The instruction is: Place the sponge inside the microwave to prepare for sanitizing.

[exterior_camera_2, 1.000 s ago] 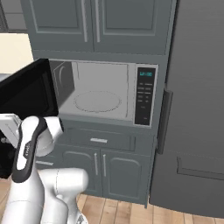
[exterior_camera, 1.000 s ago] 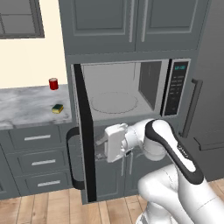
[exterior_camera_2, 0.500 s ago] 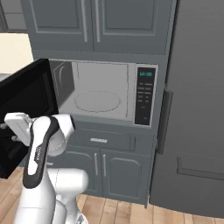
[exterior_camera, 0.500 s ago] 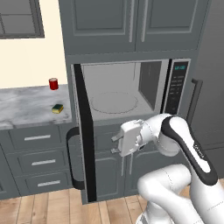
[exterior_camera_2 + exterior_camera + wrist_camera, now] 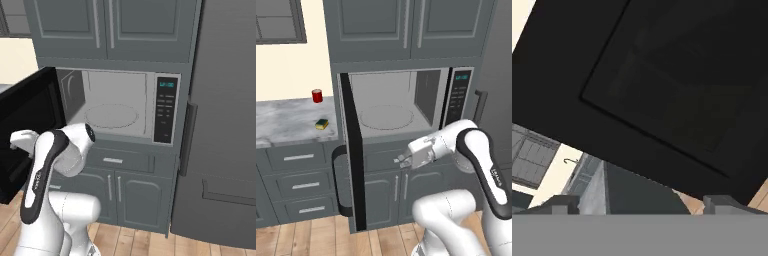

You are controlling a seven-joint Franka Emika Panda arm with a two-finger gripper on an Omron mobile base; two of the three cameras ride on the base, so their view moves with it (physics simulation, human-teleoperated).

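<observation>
— Left of the microwave [image 5: 401, 107], on the desk [image 5: 286, 125], what's there?
— The sponge [image 5: 322, 123], lying near the microwave's wide-open door [image 5: 352, 155], with a red can [image 5: 317, 95] behind it.
— And the jaws?
— The gripper [image 5: 401, 161] hangs below the microwave's opening, beside that door, jaws spread apart and holding nothing. The turntable [image 5: 111, 115] inside is bare.

The microwave [image 5: 406, 105] has a brushed silver frame, a glossy black glass door and a smooth, matt pale-grey inside. The counter [image 5: 286, 122] looks like polished grey-white marble. Near its right edge the sponge [image 5: 321, 123] looks soft and matt. The can [image 5: 317, 95] is shiny red. The cabinets [image 5: 110, 27] are matt painted grey, and the floor [image 5: 316, 240] is pale wood planks.
</observation>
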